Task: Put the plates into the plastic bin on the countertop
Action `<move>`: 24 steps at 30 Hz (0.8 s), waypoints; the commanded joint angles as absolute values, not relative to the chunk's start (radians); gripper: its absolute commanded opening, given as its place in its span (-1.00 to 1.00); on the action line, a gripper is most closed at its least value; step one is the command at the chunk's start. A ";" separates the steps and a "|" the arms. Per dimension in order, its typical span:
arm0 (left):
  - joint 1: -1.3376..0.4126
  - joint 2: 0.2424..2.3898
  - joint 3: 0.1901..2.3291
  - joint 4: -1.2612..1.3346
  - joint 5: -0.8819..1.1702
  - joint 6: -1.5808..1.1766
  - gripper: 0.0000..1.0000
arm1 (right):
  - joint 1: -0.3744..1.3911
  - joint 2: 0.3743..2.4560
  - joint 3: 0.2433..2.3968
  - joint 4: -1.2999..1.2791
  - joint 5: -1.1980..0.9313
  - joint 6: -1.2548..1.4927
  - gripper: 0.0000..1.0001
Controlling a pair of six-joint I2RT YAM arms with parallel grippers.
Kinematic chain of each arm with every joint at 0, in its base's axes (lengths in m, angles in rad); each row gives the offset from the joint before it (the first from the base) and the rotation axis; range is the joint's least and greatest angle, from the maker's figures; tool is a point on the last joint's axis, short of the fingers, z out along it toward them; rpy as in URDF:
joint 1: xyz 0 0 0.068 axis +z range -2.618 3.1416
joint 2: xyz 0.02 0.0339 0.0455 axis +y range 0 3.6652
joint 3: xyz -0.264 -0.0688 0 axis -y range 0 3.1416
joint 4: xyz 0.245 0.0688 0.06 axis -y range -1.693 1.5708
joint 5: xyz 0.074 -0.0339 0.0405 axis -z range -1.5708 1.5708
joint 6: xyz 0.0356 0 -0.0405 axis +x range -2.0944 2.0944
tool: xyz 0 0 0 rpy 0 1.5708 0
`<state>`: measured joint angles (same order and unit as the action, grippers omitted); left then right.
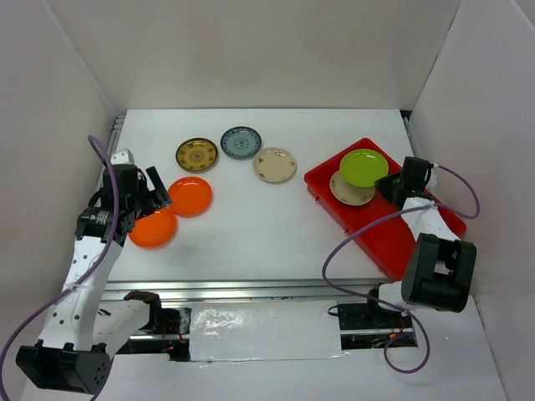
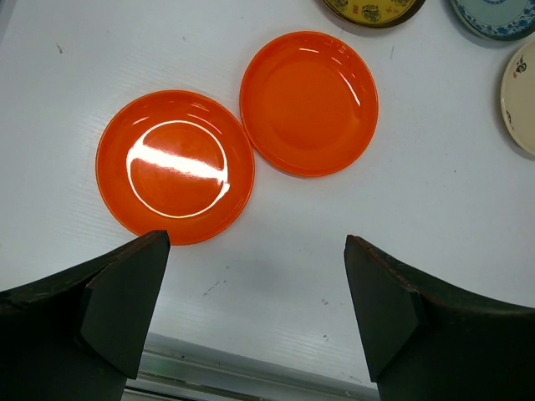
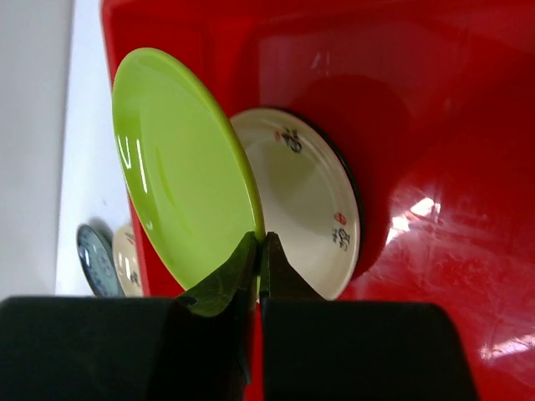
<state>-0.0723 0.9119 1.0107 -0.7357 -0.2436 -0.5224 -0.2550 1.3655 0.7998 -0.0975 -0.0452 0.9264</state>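
right fingers: are pinching shut on the rim of the lime green plate, holding it over the red bin. one beige plate is lying in the bin just beyond the fingertips, partly covered by the green one.

left fingers: are standing wide apart, gripping nothing, hovering over the table. near orange plate is lying just ahead of one fingertip, far orange plate edge to edge beside it. lying farther ahead on the table: yellow-brown patterned plate, blue-grey patterned plate, second beige plate.
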 commanded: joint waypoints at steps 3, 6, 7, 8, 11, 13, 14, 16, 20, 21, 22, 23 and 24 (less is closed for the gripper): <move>-0.072 0.907 1.028 -0.703 -0.235 -0.500 0.99 | -0.226 1.394 0.789 -0.038 -0.083 0.884 -1.00; -0.071 0.905 1.028 -0.704 -0.241 -0.502 0.99 | -0.216 1.385 0.756 -0.011 -0.094 0.891 -1.00; -0.071 0.904 1.026 -0.703 -0.241 -0.502 0.98 | -0.215 1.381 0.750 -0.011 -0.095 0.891 -0.95; -0.071 0.904 1.026 -0.703 -0.241 -0.502 0.99 | -0.216 1.378 0.752 -0.017 -0.097 0.888 -0.60; -0.071 0.905 1.025 -0.701 -0.239 -0.500 0.99 | -0.215 1.345 0.755 -0.060 -0.081 0.891 0.37; -0.071 0.908 1.026 -0.701 -0.239 -0.500 0.99 | -0.209 1.266 0.755 -0.084 -0.063 0.888 0.61; -0.072 0.908 1.026 -0.701 -0.238 -0.500 0.99 | -0.196 1.231 0.755 -0.113 -0.037 0.891 0.63; -0.071 0.908 1.026 -0.701 -0.241 -0.500 0.99 | -0.172 1.103 0.768 -0.147 -0.003 0.881 0.98; -0.071 0.907 1.028 -0.704 -0.250 -0.505 0.99 | 0.278 0.936 0.810 -0.180 0.127 0.854 1.00; -0.072 0.905 1.028 -0.704 -0.255 -0.508 0.98 | 0.076 0.925 0.798 -0.151 0.080 0.854 1.00; -0.071 0.907 1.032 -0.709 -0.277 -0.514 0.99 | 0.180 0.940 0.789 -0.065 0.037 0.865 1.00; -0.069 0.908 1.035 -0.722 -0.296 -0.528 0.99 | 0.233 0.966 0.776 -0.020 0.005 0.874 1.00; -0.069 0.908 1.042 -0.732 -0.313 -0.535 0.99 | 0.289 1.056 0.767 0.032 -0.038 0.882 1.00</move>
<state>-0.0723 0.9123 1.0111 -0.7338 -0.2573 -0.5262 0.1936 0.9348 0.7799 -0.0772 0.0200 0.8776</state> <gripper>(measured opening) 0.993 0.997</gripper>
